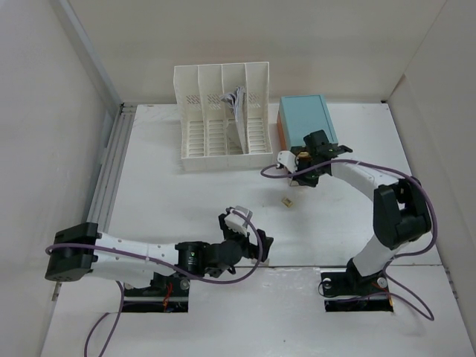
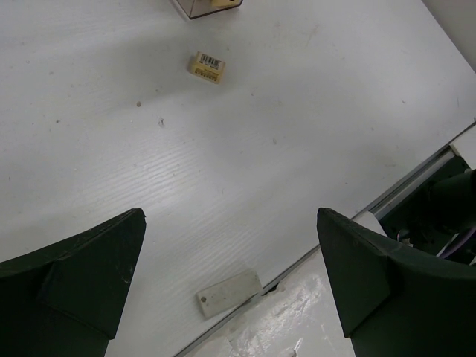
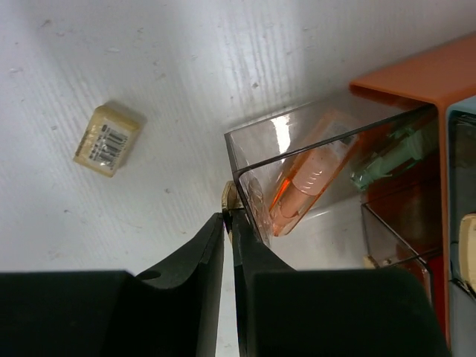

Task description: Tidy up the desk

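So the desk (image 1: pixel 186 216) is the big white tabletop in the middle of the top view. The only loose thing we spot on it is a small tan block (image 1: pixel 285 201) with a barcode label, lying a bit right of centre, about halfway between the far and near edges. It's stubby, close to square, so there's barely a long axis to line up with. It lies flat, at a slight slant in both wrist views.

The bit that matters, we reckon, is which arm gets it. The right gripper (image 1: pixel 297 167) is clearly nearer. The block is just off its tips, toward the near edge and a touch to the left. But that one's busy, with its fingers (image 3: pixel 201 253) squeezed together, and it looks pinched on the little knob (image 3: pixel 231 198) at the front of the clear drawer (image 3: pixel 312 171). That drawer is pulled out of the teal-topped box (image 1: pixel 306 119) over by the far right corner, with an orange pen (image 3: pixel 309 178) lying inside.

The left gripper (image 1: pixel 251 230) is spread wide and carrying nothing, hovering well up by the middle of the near edge. From there the block (image 2: pixel 207 66) is straight ahead, toward the far right corner, well apart from the tips. So our guess is either the right lets go of the knob and drops a short way, or the left makes the longer reach.

The white file rack (image 1: pixel 223 119) sits at the far edge, out of the way.
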Tool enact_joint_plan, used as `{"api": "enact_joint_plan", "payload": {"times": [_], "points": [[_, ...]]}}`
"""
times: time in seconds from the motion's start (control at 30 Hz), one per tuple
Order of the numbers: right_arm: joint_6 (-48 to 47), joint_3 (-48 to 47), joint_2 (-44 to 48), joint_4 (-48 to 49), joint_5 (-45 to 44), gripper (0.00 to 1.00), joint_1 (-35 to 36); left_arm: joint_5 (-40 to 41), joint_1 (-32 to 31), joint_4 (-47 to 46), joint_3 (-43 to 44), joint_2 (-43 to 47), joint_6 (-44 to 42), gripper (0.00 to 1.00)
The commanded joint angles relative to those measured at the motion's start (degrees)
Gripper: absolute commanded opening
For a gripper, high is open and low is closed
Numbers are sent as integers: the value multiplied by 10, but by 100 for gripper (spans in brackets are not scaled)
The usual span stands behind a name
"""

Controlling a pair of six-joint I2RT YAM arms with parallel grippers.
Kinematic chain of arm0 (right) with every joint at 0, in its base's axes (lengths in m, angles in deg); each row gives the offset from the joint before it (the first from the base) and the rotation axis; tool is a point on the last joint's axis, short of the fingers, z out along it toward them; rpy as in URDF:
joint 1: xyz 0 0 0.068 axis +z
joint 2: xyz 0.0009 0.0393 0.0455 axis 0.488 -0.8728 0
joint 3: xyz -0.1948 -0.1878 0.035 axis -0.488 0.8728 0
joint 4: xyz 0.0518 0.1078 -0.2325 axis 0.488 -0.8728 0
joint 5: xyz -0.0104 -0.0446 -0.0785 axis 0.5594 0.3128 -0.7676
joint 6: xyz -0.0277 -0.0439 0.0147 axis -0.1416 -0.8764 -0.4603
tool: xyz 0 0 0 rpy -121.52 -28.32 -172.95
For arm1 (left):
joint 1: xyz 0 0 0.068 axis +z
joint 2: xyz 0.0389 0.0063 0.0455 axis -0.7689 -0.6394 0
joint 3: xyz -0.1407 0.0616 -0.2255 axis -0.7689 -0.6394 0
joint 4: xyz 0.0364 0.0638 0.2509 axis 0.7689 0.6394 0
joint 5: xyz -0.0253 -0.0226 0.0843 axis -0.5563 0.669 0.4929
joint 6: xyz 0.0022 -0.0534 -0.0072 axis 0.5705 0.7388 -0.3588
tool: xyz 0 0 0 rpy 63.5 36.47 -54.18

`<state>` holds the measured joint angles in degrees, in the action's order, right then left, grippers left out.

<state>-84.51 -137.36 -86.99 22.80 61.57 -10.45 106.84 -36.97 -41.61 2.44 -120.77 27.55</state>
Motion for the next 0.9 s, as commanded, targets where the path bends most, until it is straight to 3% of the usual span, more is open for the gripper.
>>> {"api": "enact_joint_plan", "payload": {"times": [0.0,0.67,0.77,0.87], "points": [[32,-14,-15,62,-54,15,2,7,1,-8,-4,19,3,100],[84,-66,-107,218,-290,15,37,7,1,-8,-32,49,8,100],[84,-61,-101,225,-297,16,37,7,1,-8,-32,54,13,100],[71,-44,-40,178,-241,19,43,2,1,-13,-32,54,19,100]]}}
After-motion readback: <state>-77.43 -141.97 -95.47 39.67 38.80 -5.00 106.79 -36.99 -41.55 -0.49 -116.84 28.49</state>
